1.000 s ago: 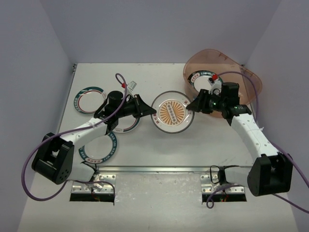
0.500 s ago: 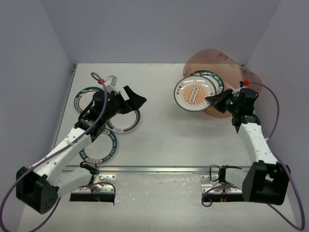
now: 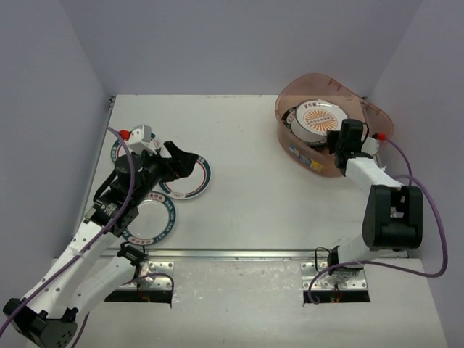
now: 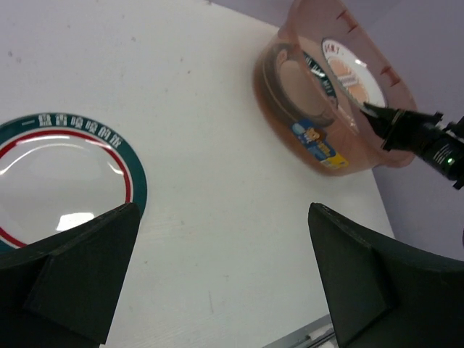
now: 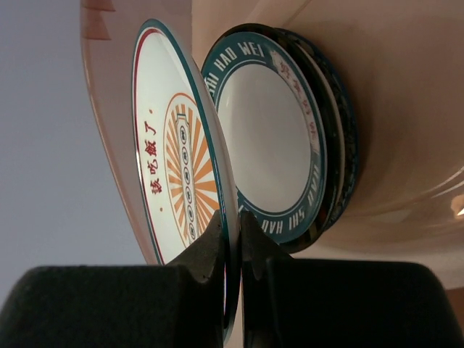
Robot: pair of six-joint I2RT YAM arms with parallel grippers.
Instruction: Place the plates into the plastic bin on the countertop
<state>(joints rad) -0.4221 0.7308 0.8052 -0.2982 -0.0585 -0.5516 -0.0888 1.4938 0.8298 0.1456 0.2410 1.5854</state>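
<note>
My right gripper (image 3: pixel 333 136) is shut on the rim of the orange-centred plate (image 3: pixel 317 116), holding it tilted, face up, inside the plastic bin (image 3: pixel 371 110). In the right wrist view the fingertips (image 5: pixel 217 230) pinch that plate (image 5: pixel 177 167) just in front of a stack of plates (image 5: pixel 268 145) leaning on the bin wall (image 5: pixel 406 87). My left gripper (image 3: pixel 180 165) hangs open and empty over the left of the countertop (image 3: pixel 246 138), above a teal-and-red-rimmed plate (image 3: pixel 192 181). That plate (image 4: pixel 58 181) lies under the open left gripper (image 4: pixel 223 212), and the bin (image 4: pixel 319 109) is far off.
Two more teal-rimmed plates lie on the left, one (image 3: pixel 129 151) partly under the left arm and one (image 3: pixel 151 221) near the front. A metal rail (image 3: pixel 239 254) runs along the front edge. Grey walls close in the left, back and right sides.
The left gripper opened, let go of the orange-centred plate and pulled back to the left. The right gripper closed on that plate and carried it from mid-counter into the bin.
</note>
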